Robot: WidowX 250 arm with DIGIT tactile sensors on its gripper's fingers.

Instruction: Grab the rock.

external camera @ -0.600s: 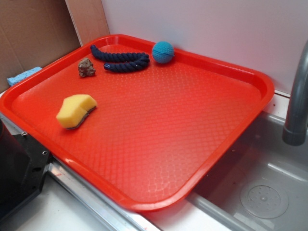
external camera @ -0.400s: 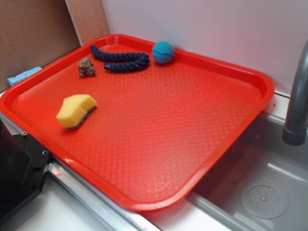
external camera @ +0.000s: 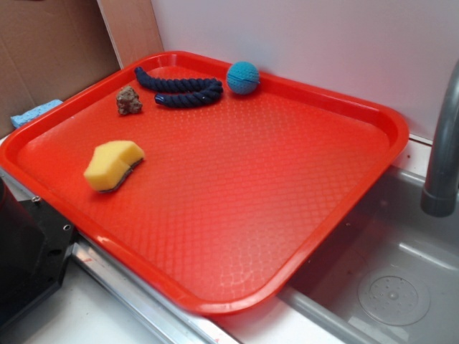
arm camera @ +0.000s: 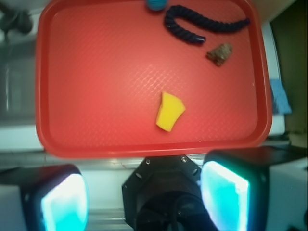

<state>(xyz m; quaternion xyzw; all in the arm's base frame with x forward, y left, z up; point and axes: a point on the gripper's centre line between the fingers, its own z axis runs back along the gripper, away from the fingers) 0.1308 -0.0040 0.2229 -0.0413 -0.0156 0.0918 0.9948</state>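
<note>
The gripper [arm camera: 144, 192] hangs high above the near edge of the red tray [arm camera: 96, 144], wide open and holding nothing. First comes the sponge [arm camera: 169, 111]. Far past it and off to the right in the wrist view sits the rock [arm camera: 220, 53], just beside the rope [arm camera: 202, 26]. It needs to go forward, right and down.

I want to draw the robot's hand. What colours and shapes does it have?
In the wrist view, the gripper has two chunky black fingers, each with a flat pad that looks bright turquoise. The black, roughly eight-sided mount with small silver screws seen between them is on the counter, not part of the hand. No cables or markings show.
</note>
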